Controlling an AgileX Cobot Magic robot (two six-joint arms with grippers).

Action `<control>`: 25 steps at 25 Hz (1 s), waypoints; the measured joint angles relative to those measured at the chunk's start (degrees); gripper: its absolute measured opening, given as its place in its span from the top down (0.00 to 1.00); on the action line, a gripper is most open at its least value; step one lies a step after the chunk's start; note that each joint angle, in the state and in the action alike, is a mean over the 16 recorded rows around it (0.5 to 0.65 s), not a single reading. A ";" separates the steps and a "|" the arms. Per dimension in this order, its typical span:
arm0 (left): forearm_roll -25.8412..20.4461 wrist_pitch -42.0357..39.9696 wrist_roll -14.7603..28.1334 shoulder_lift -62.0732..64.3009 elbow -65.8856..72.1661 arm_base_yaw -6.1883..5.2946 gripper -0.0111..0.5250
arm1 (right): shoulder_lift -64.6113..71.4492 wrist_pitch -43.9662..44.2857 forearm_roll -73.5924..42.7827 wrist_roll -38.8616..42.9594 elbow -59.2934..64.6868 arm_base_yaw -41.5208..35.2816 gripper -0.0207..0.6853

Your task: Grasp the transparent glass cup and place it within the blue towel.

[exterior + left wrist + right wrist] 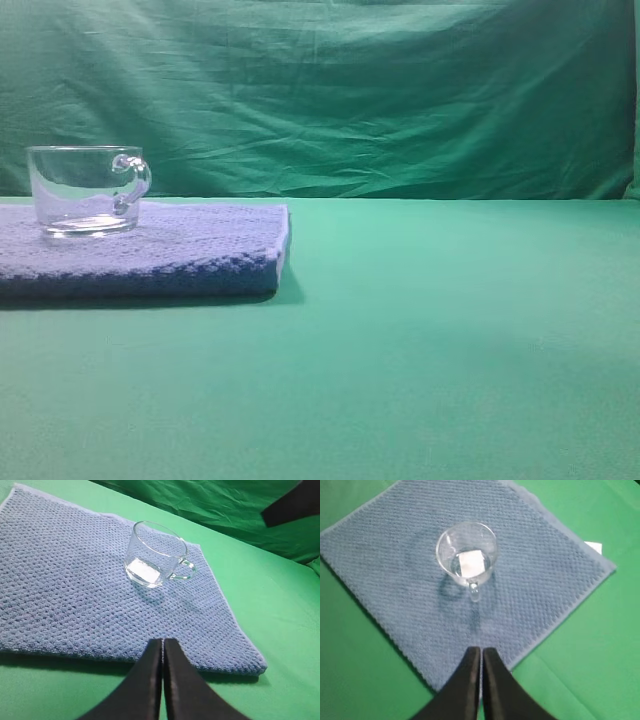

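- Clear glass: the transparent glass cup [85,189] stands upright on the blue towel [190,250], its loop handle [132,183] pointing right in the exterior high view.
- Nothing can be made out inside the cup; only its thick base shows bright through the walls, seen from above in the right wrist view [466,560].
- In the left wrist view the cup [156,554] sits towards the towel's far edge [60,590], with the handle nearest the far right corner.
- The towel lies flat on the green table cover [450,340], folded thick, its right edge pale and raised above the cloth.
- A small white tag [593,546] shows just beyond one towel edge in the right wrist view.
- The left gripper [163,647] has its two dark fingers pressed together, holding nothing, above the towel's near edge and well apart from the cup.
- The right gripper [481,655] is likewise closed tight on nothing, above the towel's near corner [440,680], apart from the cup.
- Green cloth stretches open to the right of the towel and in front of it; a wrinkled green backdrop [350,90] hangs behind.
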 joint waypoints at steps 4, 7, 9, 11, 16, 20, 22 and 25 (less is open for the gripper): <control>0.00 0.00 0.00 0.00 0.00 0.00 0.98 | -8.26 -4.36 -1.62 1.08 11.36 0.00 0.97; 0.00 0.00 0.00 0.00 0.00 0.00 0.98 | -14.51 -9.11 -1.98 1.54 21.62 0.00 0.97; 0.00 0.00 0.00 0.00 0.00 0.00 0.98 | -18.54 -12.54 -1.86 1.71 28.70 0.00 0.97; 0.00 0.00 0.00 0.00 0.00 0.00 0.98 | -22.49 -15.90 -1.62 1.84 35.57 0.00 0.97; 0.00 0.00 0.00 0.00 0.00 0.00 0.98 | -31.23 -21.32 -1.00 2.28 49.33 0.00 0.97; 0.00 0.00 0.00 0.00 0.00 0.00 0.98 | -36.45 -22.26 -1.27 2.85 55.82 0.00 0.97; 0.00 0.00 0.00 0.00 0.00 0.00 0.98 | -38.40 -21.86 -1.80 3.17 57.70 0.00 0.97; 0.00 0.00 0.00 0.00 0.00 0.00 0.98 | -40.57 -20.89 -3.03 3.71 59.22 0.00 0.97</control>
